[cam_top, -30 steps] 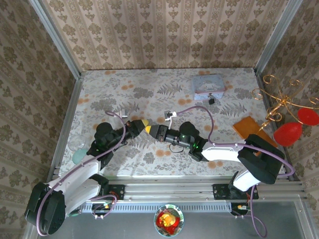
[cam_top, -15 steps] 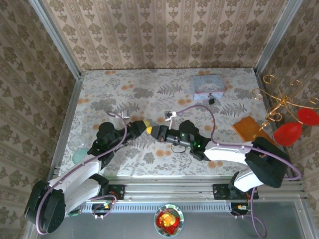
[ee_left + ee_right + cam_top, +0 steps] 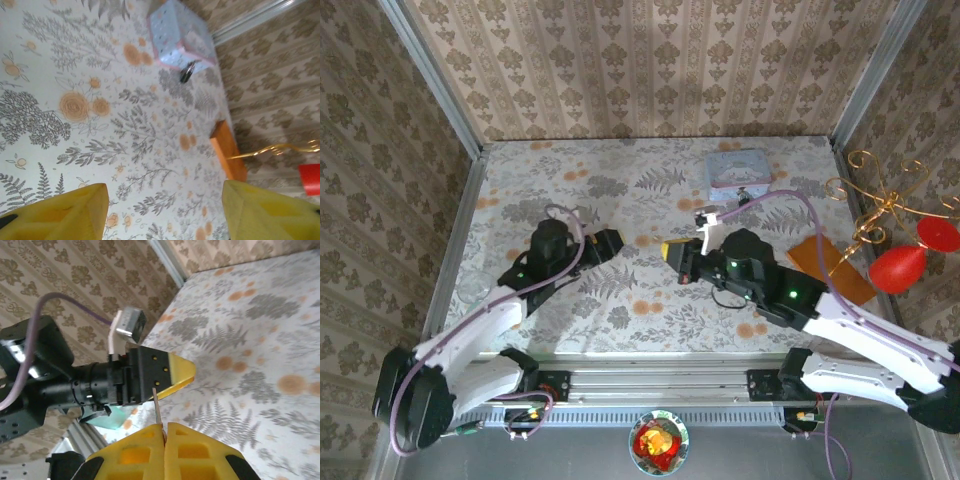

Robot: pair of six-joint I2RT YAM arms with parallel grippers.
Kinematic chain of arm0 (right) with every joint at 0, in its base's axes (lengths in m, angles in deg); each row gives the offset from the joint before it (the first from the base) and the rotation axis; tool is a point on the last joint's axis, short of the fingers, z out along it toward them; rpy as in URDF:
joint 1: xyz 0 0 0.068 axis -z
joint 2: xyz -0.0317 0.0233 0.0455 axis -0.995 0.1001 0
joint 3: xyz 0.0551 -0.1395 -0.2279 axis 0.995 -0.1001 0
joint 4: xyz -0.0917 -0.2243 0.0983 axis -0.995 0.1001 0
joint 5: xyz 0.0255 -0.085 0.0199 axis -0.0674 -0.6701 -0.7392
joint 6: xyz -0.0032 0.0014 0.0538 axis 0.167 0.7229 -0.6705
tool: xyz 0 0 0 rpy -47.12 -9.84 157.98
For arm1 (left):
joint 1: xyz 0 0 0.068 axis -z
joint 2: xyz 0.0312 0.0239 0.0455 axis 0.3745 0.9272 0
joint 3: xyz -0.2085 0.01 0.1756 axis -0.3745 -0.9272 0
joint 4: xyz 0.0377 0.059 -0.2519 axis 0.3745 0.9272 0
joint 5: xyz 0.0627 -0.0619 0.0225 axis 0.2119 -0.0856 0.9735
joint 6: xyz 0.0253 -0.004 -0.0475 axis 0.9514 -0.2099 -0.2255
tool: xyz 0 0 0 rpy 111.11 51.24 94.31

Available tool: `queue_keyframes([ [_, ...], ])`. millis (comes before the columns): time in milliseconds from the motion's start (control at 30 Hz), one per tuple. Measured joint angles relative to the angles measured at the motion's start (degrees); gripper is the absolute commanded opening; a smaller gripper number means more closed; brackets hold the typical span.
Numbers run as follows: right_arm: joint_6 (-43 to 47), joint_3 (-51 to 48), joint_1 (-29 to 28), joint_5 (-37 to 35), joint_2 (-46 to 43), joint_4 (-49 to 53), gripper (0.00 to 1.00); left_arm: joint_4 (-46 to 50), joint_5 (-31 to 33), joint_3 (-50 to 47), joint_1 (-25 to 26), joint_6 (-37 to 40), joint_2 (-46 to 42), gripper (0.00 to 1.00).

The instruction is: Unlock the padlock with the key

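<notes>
The tiny dark padlock (image 3: 187,71) lies on the flowered tablecloth against the near edge of the pale blue tin (image 3: 182,37), far from both grippers. My right gripper (image 3: 164,426) is shut on the key (image 3: 156,405), whose thin blade sticks up from between the yellow fingertips. In the top view the right gripper (image 3: 672,251) hovers at mid-table, facing left. My left gripper (image 3: 608,241) is a short gap to its left; its yellow fingers (image 3: 65,215) stand wide apart with nothing between them, and the gripper (image 3: 162,212) is open.
An orange block (image 3: 820,260) lies right of the right arm. A gold wire stand (image 3: 880,210) with red ornaments (image 3: 898,268) is at the right edge. A teal object (image 3: 478,292) sits at the left edge. The tin (image 3: 738,168) is at the back right.
The two grippers were tip to tip at mid-table. The right gripper has pulled away to the right with the key, and the left gripper has drawn back and stands open.
</notes>
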Motion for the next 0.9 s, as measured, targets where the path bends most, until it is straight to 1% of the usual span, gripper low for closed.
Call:
queue_keyframes([
  [133, 3.6, 0.8, 0.0, -5.4, -6.5, 8.7, 0.00, -0.7, 3.5, 6.5, 5.6, 1.9, 10.6, 0.63],
  [233, 5.2, 0.8, 0.0, -8.8, -10.8, 14.8, 0.00, -2.9, 4.8, 12.6, 8.7, 2.6, 20.0, 0.63],
  [333, 6.2, 0.8, 0.0, -11.3, -15.1, 19.8, 0.00, -4.4, 5.4, 20.1, 11.0, 3.8, 30.1, 0.62],
  [400, 6.4, 0.8, 0.0, -12.7, -18.4, 22.2, 0.00, -4.3, 5.7, 26.9, 12.5, 5.1, 37.4, 0.62],
  [500, 6.4, 0.8, 0.0, -14.1, -22.3, 24.7, 0.00, -5.1, 5.6, 35.7, 14.4, 6.1, 46.4, 0.61],
  [667, 6.3, -0.7, 0.0, -15.7, -25.6, 27.0, 0.00, -8.0, 5.6, 47.3, 16.4, 5.8, 59.4, 0.61],
  [767, 5.8, -3.0, 0.0, -16.3, -27.9, 28.2, 0.00, -9.5, 5.8, 54.4, 16.9, 4.8, 67.4, 0.59],
  [900, 5.2, -4.9, 0.0, -16.9, -31.3, 29.6, 0.00, -9.3, 6.8, 62.9, 16.9, 4.4, 76.1, 0.58],
])
